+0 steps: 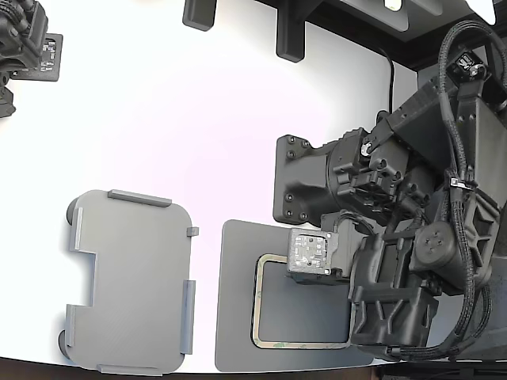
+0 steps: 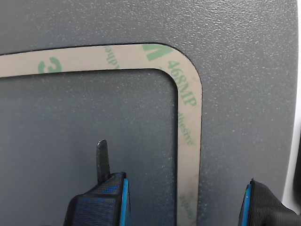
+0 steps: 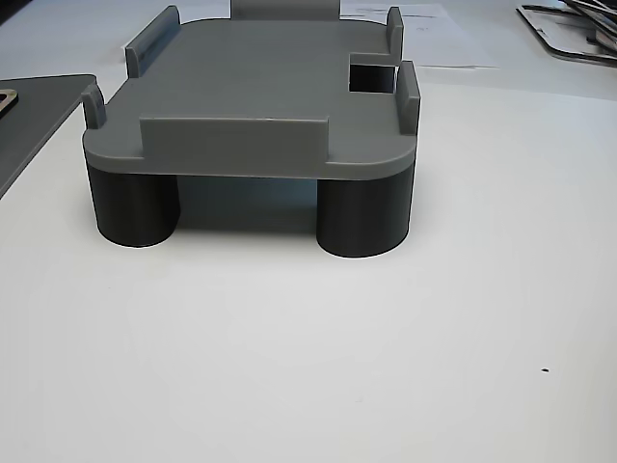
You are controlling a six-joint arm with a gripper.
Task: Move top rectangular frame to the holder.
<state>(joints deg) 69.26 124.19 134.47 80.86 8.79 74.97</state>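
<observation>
Tan and thin, printed with green lettering, the top rectangular frame (image 1: 269, 261) lies flat on a dark grey mat (image 1: 238, 317), which shows through its open centre. The frame's side toward the exterior view's right is hidden under the arm (image 1: 396, 237). In the wrist view the end effector (image 2: 186, 202) hangs above the mat with its jaws spread, one blue-edged finger (image 2: 120, 200) over the frame's open centre and the other outside it, so that one long side of the frame (image 2: 188, 141) runs between them; whether the fingers touch the mat cannot be told. The light grey holder (image 1: 131, 281) stands on the white surface (image 1: 198, 119), just beside the mat on the exterior view's left, apart from it. The other view shows the holder (image 3: 260, 87) raised on dark round feet (image 3: 362, 217), with upright tabs along its edges and a notch in one side.
</observation>
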